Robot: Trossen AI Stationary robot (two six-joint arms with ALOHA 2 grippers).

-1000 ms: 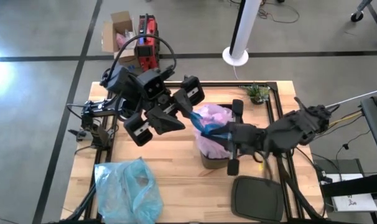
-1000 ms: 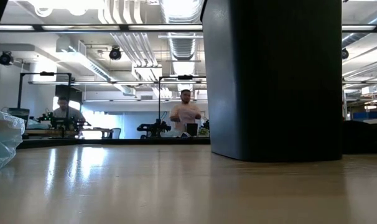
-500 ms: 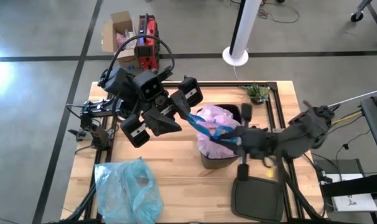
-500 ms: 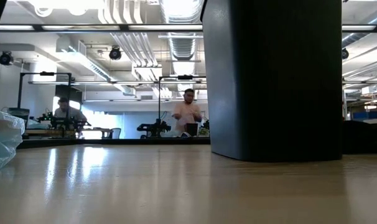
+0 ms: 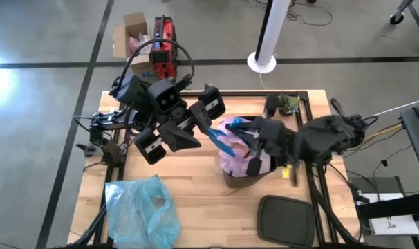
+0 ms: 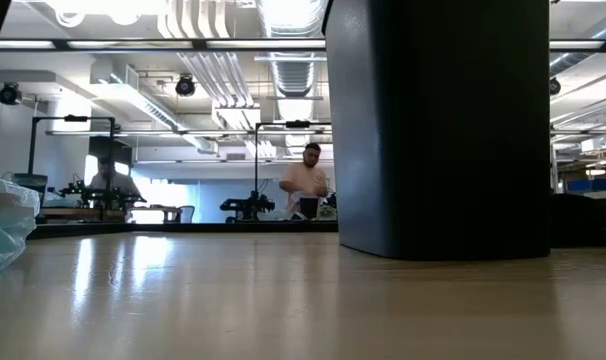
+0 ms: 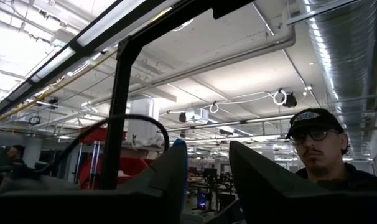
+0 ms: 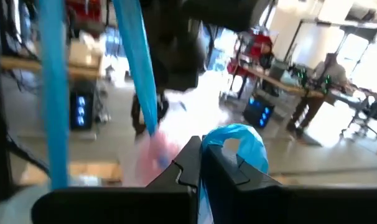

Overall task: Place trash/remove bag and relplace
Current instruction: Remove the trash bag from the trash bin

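Overhead, the black bin [image 5: 240, 176] stands near the middle of the wooden counter [image 5: 196, 180], with the pale lavender-pink bag [image 5: 238, 142] bulging out of its top. The left tool [image 5: 211, 128] sits just beside the bag's left edge, its fingers partly open, with a blue drawstring loop [image 5: 222, 143] hooked over one finger that runs from it down to the bag. The right tool [image 5: 249, 130] reaches in from the right over the top of the bag, fingers pressed together on another bit of blue drawstring. A crumpled light-blue plastic bag [image 5: 142, 211] lies at the counter's near-left corner, well apart from the bin. A dark bin lid [image 5: 284, 221] lies flat near the counter's front-right edge. A small green plant [image 5: 287, 103] sits at the far-right corner.

Low view: the bin [image 6: 438, 125] fills the right half as a tall black wall resting on the counter [image 6: 283, 300]. The light-blue bag [image 6: 3, 225] shows at the left edge. Two people stand far back in the room.

Left wrist view: the two dark fingers [image 7: 254, 177] point up toward the ceiling, with blue drawstring showing along the inner edge of one. A person in a cap and glasses is close behind.

Right wrist view: the fingers [image 8: 188, 165] are shut on a blue drawstring loop [image 8: 238, 140]; blue strands [image 8: 135, 62] stretch taut above the pink bag [image 8: 157, 149].
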